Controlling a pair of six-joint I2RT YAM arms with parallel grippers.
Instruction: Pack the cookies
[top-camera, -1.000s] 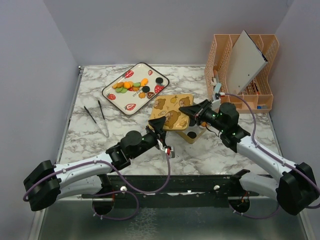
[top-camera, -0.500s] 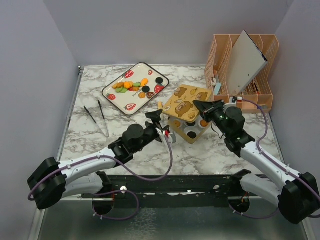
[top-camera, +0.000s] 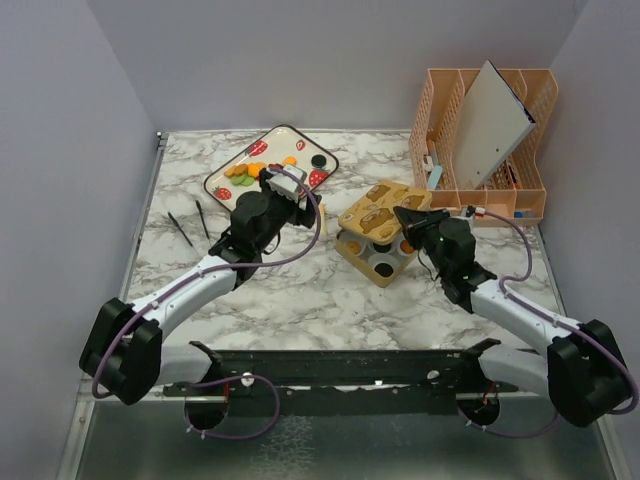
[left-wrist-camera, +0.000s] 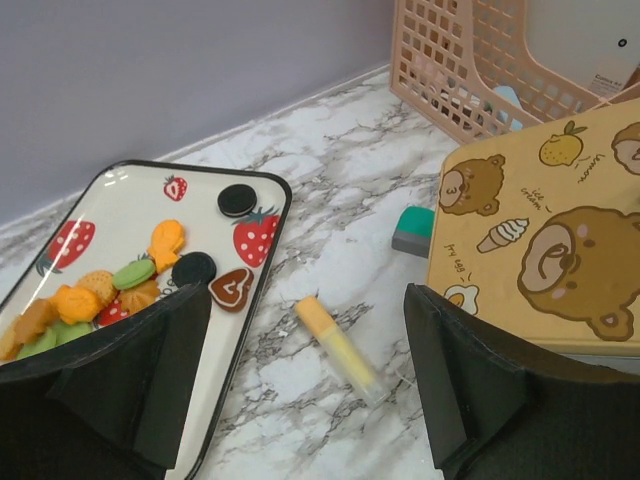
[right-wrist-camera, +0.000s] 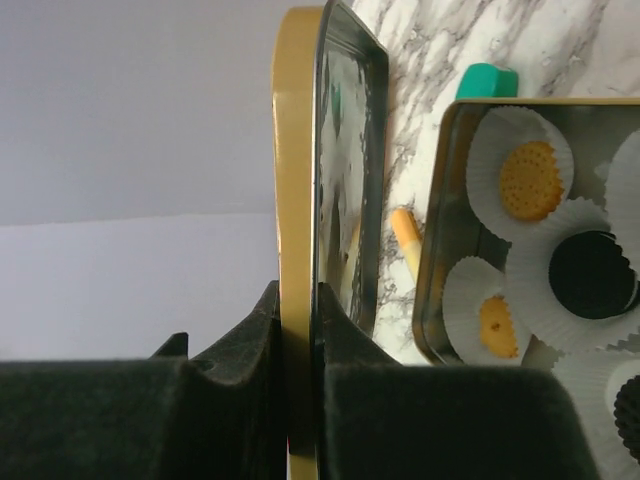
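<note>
Few cookies (right-wrist-camera: 535, 180) fill the tin (right-wrist-camera: 432, 250); most lie on the tray (left-wrist-camera: 130, 200); right gripper (right-wrist-camera: 300, 330) clamps the lid (right-wrist-camera: 297, 150), left gripper (left-wrist-camera: 302, 330) gapes empty

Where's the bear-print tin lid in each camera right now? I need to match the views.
Top external: the bear-print lid is right of centre, tilted over the open tin, held by the right gripper.
Left wrist: lid at the right edge, print side showing.
Right wrist: lid edge-on, left of centre, pinched between the fingers.
Shared landmark: the yellow tube on the marble beside it.
</note>
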